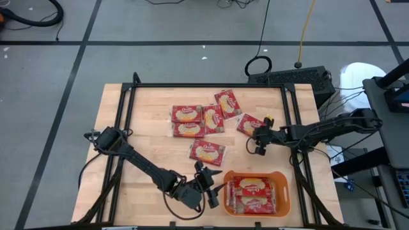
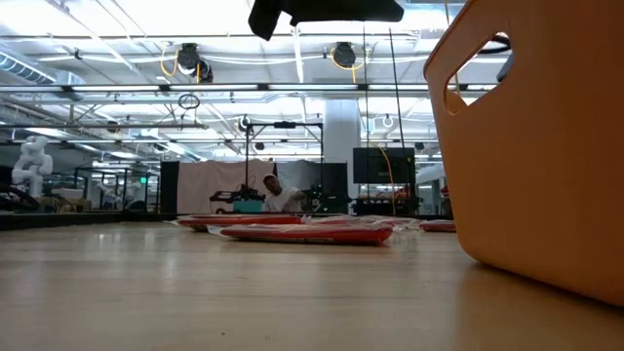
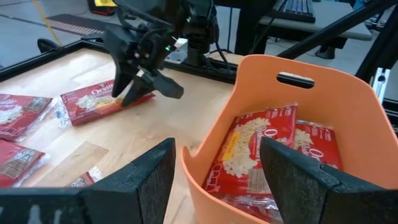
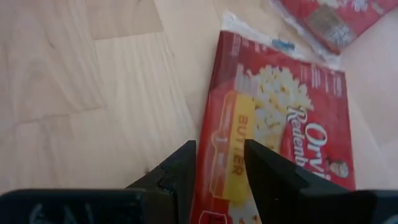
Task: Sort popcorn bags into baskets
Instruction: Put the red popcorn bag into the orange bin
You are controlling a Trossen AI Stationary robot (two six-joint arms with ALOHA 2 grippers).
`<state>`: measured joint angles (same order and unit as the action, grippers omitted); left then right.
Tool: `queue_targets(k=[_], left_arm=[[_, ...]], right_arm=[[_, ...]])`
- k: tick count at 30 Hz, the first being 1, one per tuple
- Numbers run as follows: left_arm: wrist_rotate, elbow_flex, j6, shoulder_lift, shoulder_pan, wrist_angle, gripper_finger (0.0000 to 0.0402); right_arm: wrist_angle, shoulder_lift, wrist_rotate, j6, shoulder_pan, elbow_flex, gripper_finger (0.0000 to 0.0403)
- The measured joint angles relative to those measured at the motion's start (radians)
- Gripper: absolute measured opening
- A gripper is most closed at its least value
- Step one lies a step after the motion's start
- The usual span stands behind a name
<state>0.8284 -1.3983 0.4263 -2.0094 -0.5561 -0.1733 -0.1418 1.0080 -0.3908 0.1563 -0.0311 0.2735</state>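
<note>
An orange basket (image 1: pixel 255 173) stands at the table's near right with red popcorn bags (image 3: pixel 261 149) lying flat in it. Several more bags (image 1: pixel 189 130) lie flat on the wood toward the far middle. My left gripper (image 3: pixel 217 180) is open just left of the basket, whose near-left corner (image 3: pixel 189 158) shows between its fingers. My right gripper (image 4: pixel 221 155) is open with a narrow gap and slants down over the edge of the rightmost bag (image 4: pixel 280 124), which lies flat. In the high view that gripper (image 1: pixel 259 148) is beside that bag (image 1: pixel 249 124).
Black frame rails (image 1: pixel 128 128) run along the table's left, far and right sides. A black box and cables lie beyond the far right corner. One bag (image 1: pixel 207 151) lies alone between the two grippers. Bare wood (image 1: pixel 140 115) spreads on the left half.
</note>
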Motion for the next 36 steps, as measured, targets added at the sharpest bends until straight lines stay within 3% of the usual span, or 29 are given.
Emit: queue_targets(k=[8,17,24,28,36], left_arm=[[0.000,0.000,0.001,0.000,0.013,0.013,0.0239],[0.000,0.000,-0.002,0.000,0.022,0.013,0.0239],[0.000,0.000,0.000,0.000,0.026,0.013,0.0239],[0.000,0.000,-0.003,0.000,0.026,0.016,0.0239],[0.000,0.000,-0.004,0.000,0.036,0.025,0.0239]], right_arm=[[0.102,0.000,-0.002,0.015,-0.001,-0.072,0.0118],[0.145,0.000,0.000,0.024,-0.003,-0.085,0.0006],[0.250,0.000,0.058,0.042,-0.031,-0.086,0.0001],[0.281,0.000,0.055,0.065,-0.054,-0.070,0.0001],[0.515,0.000,0.021,0.041,-0.082,-0.068,0.0000]])
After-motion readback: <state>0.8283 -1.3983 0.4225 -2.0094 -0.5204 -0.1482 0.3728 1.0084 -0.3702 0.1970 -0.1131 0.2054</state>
